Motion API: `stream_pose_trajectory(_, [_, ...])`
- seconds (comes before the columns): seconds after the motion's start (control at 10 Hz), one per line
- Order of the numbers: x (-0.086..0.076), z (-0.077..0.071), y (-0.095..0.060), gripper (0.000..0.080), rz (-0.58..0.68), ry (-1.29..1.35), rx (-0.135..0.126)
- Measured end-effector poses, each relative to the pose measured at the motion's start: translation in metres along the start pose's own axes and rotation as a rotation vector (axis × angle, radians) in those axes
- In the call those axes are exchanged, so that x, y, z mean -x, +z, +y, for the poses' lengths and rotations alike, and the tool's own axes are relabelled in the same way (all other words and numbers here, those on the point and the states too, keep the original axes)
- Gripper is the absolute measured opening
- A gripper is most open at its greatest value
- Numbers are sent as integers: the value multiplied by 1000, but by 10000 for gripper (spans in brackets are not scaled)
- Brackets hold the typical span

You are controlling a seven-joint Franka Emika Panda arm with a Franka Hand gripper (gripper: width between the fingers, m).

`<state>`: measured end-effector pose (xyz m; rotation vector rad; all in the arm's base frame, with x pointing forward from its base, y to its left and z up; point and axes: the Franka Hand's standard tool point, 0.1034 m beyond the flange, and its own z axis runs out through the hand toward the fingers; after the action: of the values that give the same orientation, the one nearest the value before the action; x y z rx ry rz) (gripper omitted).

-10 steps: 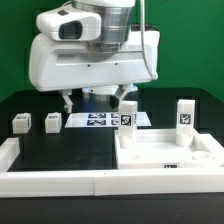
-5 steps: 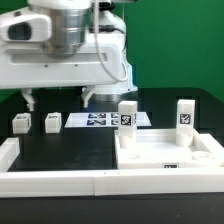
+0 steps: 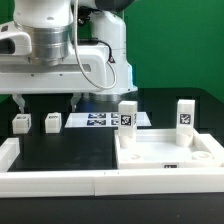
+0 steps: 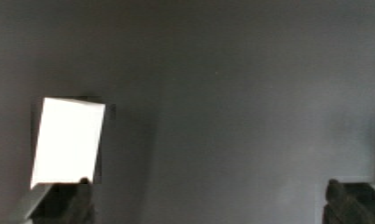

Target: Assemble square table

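Beneath our dark-fingered two-finger gripper, jaws spread wide and empty, we see a small white plastic leg block off-centre, beside one finger.

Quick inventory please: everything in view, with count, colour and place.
slab: one, white, exterior view's right, near the front.
upright legs: two, white, tagged, on the slab's far side.
loose legs: two, white, tagged, on the table, exterior view's left.
marker board: one, white, tagged, flat between loose and upright legs.
rails: count unclear, white, along front and left edges.
table: one, black.
arm: one, white, exterior view's upper left.
pincer: one, dark fingers, open, empty, above the table.
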<state>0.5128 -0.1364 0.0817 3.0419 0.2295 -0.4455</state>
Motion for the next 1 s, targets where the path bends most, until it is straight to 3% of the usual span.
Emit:
stream_pose_trajectory(0.3, [2,0,2,648,3,7,0])
stream_pose_trajectory(0.5, [38,-10,27,648,3,65,-18])
stream_pose_trajectory(0.7, [60,-16,45,648,-14,70,-29])
stream_pose_trajectory(1.0, [64,-18,47,648,-42,65,-37])
